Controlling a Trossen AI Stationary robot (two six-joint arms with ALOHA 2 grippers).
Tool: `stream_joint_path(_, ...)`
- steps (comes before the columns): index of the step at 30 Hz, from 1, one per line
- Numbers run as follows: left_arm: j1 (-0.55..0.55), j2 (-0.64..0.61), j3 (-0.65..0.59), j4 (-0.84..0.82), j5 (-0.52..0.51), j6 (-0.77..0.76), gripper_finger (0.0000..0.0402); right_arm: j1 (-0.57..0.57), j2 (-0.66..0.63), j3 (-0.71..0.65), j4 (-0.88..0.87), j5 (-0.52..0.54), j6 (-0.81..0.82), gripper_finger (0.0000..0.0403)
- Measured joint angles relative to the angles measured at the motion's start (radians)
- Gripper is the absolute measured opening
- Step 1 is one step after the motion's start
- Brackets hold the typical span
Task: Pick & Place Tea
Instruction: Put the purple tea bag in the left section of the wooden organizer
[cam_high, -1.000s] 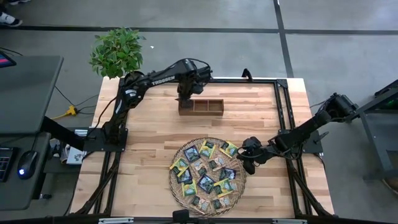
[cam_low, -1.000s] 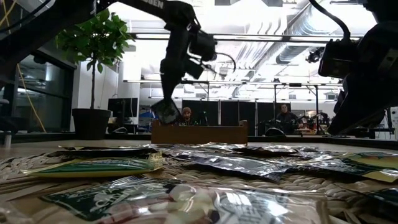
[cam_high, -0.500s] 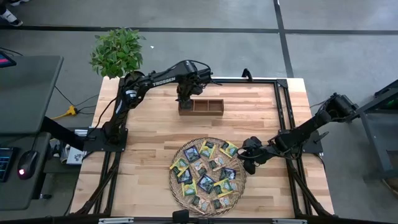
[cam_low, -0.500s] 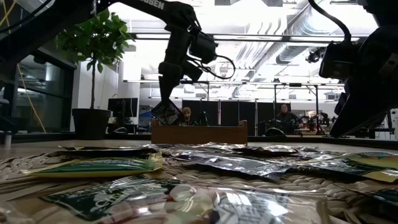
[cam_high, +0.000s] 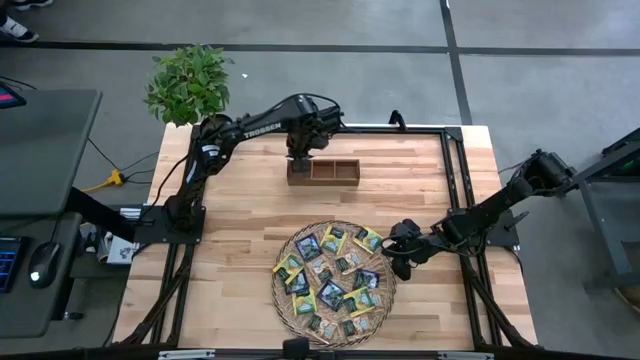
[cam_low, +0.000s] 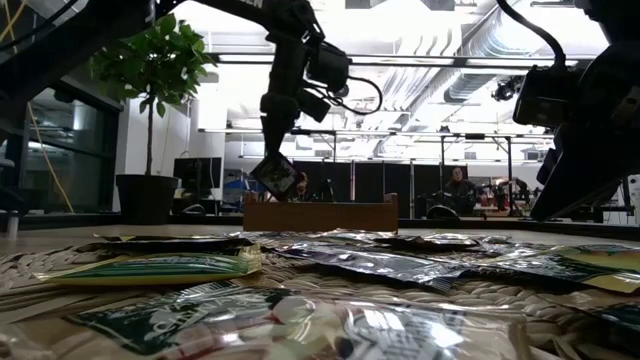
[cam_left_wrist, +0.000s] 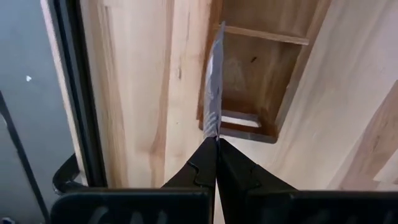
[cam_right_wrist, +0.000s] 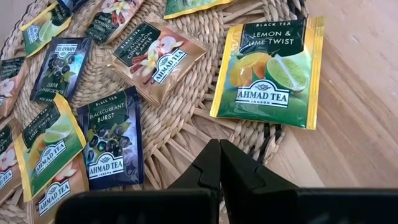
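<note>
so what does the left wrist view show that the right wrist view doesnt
Only the left wrist view shows the left pincer shut on a tea sachet seen edge-on, hanging over an empty end compartment of the wooden box.

Only the right wrist view shows the woven tray with readable sachets: lemon and lime twist, blackcurrant burst. The right pincer is shut, holding nothing, over the tray's rim.

Both show the wooden table.

Bright, even overhead light; ceiling glare washes out the low view, whose nearest sachets (cam_low: 300, 325) blur.
</note>
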Motion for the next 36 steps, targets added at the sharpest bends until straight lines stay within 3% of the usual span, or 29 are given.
stream_joint_path(36, -0.032, 0.0, 0.0, 0.0, -0.024, -0.025, 0.0, 0.0, 0.0, 0.0, -0.011, -0.001, -0.011, 0.0)
